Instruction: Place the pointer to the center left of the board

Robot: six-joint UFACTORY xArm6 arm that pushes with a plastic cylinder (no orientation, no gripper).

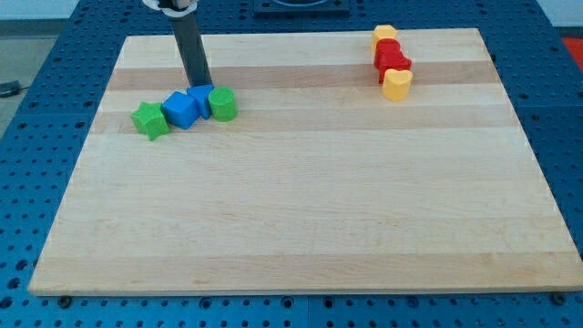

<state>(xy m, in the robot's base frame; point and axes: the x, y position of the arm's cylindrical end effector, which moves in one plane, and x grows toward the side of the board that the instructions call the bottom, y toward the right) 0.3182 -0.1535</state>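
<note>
My tip [199,84] ends a dark rod that comes down from the view's top left. It stands on the wooden board [301,210] just above a row of blocks in the upper left part. The row holds a green star block [150,120], a blue cube [180,110], a second blue block [201,98] directly below the tip and touching or nearly touching it, and a green round block [223,105].
At the view's upper right lie a yellow block [384,35], a red block [388,52], a second red block [397,66] and a yellow heart block [396,85], stacked in a short column. A blue perforated table [36,137] surrounds the board.
</note>
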